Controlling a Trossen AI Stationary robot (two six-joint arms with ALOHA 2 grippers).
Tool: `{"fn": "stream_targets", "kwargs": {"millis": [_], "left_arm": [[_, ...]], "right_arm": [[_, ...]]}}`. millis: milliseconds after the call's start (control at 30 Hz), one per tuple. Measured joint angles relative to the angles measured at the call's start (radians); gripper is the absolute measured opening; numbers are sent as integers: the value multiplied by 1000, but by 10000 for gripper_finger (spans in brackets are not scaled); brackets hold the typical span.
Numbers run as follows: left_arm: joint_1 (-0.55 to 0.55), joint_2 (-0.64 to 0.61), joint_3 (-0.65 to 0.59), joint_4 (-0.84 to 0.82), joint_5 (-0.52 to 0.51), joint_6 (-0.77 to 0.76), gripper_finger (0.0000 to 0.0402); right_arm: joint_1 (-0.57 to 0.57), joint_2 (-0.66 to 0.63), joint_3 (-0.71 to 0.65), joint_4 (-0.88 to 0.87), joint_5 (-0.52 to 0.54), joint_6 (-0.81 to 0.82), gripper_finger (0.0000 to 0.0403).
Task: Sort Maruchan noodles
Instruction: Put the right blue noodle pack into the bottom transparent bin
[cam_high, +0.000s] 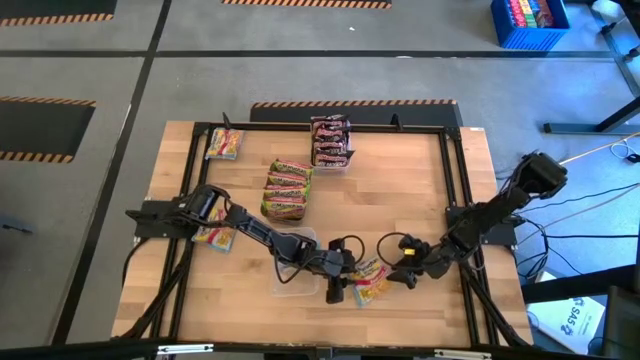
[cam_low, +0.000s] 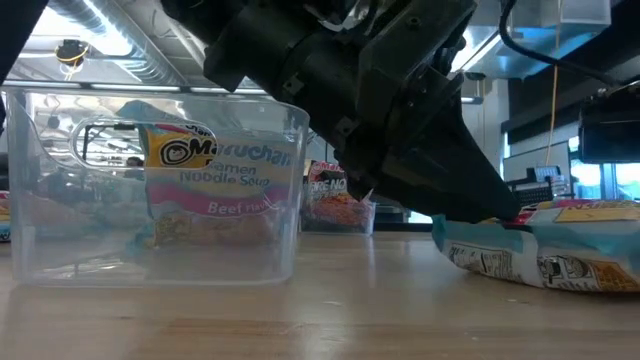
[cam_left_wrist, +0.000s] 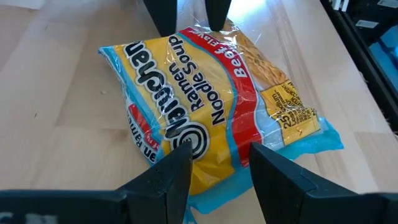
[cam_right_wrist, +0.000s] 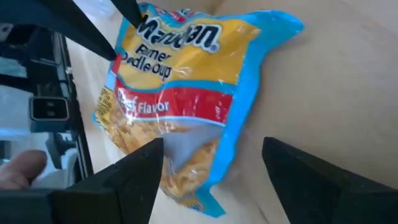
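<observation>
Yellow plastic with a blue edge and a red band marks the noodle packet (cam_high: 369, 283) lying flat on the wooden table (cam_high: 400, 210), low in the high view's frame and a little right of centre. Both pincers sit at it from opposite sides. At its left end the left gripper (cam_high: 340, 285) points down, its fingers (cam_left_wrist: 163, 180) partly spread with the packet's edge between them; whether they actually press on the wrapper I cannot tell. At the right end, the right gripper (cam_high: 400, 275) has its fingers (cam_right_wrist: 134, 171) spread wide, apart from the wrapper, holding nothing. Just left of the packet stands a clear plastic tray (cam_high: 292, 272), under the left arm. A second yellow packet (cam_high: 213, 236) lies at the centre left of the frame, beside the left arm's base, and a third (cam_high: 224, 144) lies at the table's upper left corner. Green-and-orange packets (cam_high: 287, 189) stand stacked in a row above the tray, near the frame's centre, and dark brown-red packets (cam_high: 330, 141) fill another row near the top centre.
</observation>
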Motion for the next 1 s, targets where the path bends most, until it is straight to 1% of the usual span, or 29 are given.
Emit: {"fn": "stream_targets", "kwargs": {"millis": [67, 200, 333, 533, 733, 1000], "left_arm": [[0, 0, 0, 0, -2, 0, 154], [0, 0, 0, -1, -3, 0, 154], [0, 0, 0, -2, -3, 0, 154], [-2, 0, 0, -5, -5, 1, 154], [-2, 0, 0, -7, -2, 5, 154], [-34, -3, 0, 34, -4, 74, 154]], "right_arm": [[0, 35, 0, 53, 7, 1, 280], [-4, 83, 1, 169, 5, -51, 280], [-30, 118, 24, 173, 9, -51, 280], [-64, 170, 81, 173, 8, -141, 280], [-63, 175, 93, 200, 7, -229, 280], [-65, 173, 103, 305, 23, -284, 280]]}}
